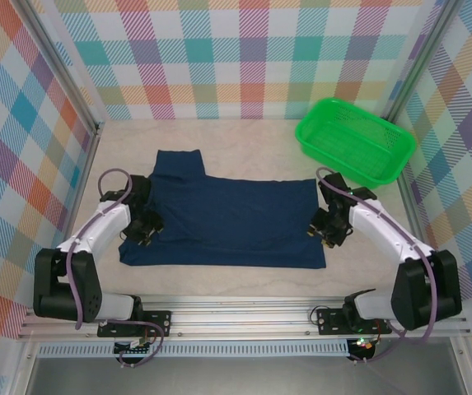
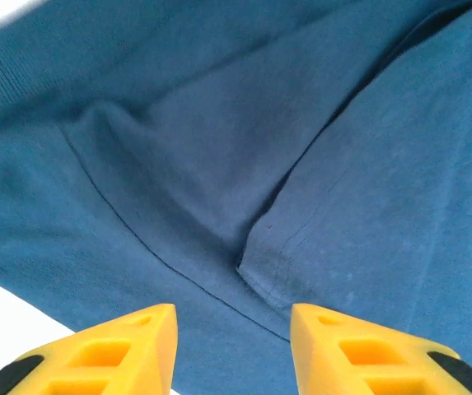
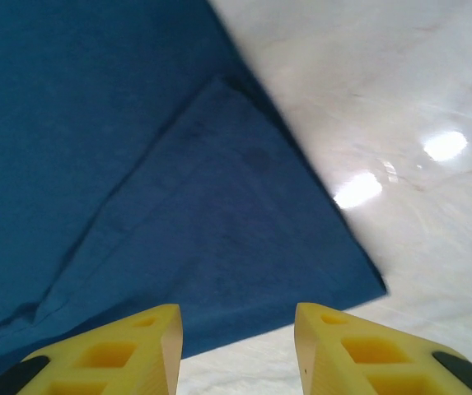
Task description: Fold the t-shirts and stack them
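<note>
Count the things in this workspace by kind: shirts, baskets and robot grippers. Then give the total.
navy t-shirt: 1
green mesh basket: 1
grippers, the left gripper and the right gripper: 2
Total: 4

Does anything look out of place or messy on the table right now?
The t-shirt is folded unevenly: a flap juts out from its far left corner, breaking the rectangle, and a crease bunches the cloth near the left edge. The basket looks fine; nothing spilled.
</note>
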Robot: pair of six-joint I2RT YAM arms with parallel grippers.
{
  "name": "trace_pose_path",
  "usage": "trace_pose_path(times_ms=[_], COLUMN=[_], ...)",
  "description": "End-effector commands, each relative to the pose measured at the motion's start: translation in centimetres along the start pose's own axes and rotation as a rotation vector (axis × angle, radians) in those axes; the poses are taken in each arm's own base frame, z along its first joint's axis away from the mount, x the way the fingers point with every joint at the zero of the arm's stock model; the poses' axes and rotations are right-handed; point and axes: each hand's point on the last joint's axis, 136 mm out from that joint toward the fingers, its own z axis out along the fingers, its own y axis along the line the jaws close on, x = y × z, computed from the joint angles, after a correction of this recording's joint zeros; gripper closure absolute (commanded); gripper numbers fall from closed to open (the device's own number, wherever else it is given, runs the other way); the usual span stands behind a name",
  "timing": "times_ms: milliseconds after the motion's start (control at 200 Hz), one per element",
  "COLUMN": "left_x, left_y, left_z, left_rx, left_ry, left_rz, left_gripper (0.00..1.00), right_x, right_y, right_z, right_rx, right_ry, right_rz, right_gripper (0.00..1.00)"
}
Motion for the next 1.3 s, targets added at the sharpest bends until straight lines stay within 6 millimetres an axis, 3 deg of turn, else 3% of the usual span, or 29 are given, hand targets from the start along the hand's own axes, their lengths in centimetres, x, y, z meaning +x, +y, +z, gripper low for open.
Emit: trace_pose_path(times_ms=[0, 245, 570, 760, 945, 1115, 1295], left_x=[1.7, 1.8, 0.7, 0.9, 0.4, 0.4, 0.4], left_y=[-0.9, -0.6, -1.9, -1.7, -2.5, -2.0, -1.4], left_z=[1.3, 3.0, 2.8, 3.8, 2.9, 1.3, 2.4], left_rx=[0.057, 0.034, 0.047, 0.021, 0.019, -0.03, -0.063], left_ry=[0.088, 0.094, 0.068, 0.078, 0.061, 0.035, 0.032], left_rz=[-0.101, -0.151, -0.161, -0.151, -0.149, -0.155, -0.134], left_gripper=[0.6, 0.63, 0.67, 0.71, 0.71, 0.64, 0.65], right_x=[-0.5, 0.4, 0.7, 0.6, 0.7, 0.7, 0.7], right_y=[4.3, 6.6, 6.7, 6.7, 6.6, 6.7, 6.9], right_z=[-0.2, 0.4, 0.7, 0.8, 0.9, 0.8, 0.9], right_rx=[-0.151, -0.204, -0.195, -0.196, -0.192, -0.194, -0.196], right_ry=[0.024, 0.062, 0.071, 0.073, 0.079, 0.075, 0.08], right_rz=[-0.111, -0.166, -0.178, -0.175, -0.18, -0.183, -0.187], right_gripper=[0.6, 0.57, 0.59, 0.59, 0.6, 0.6, 0.6])
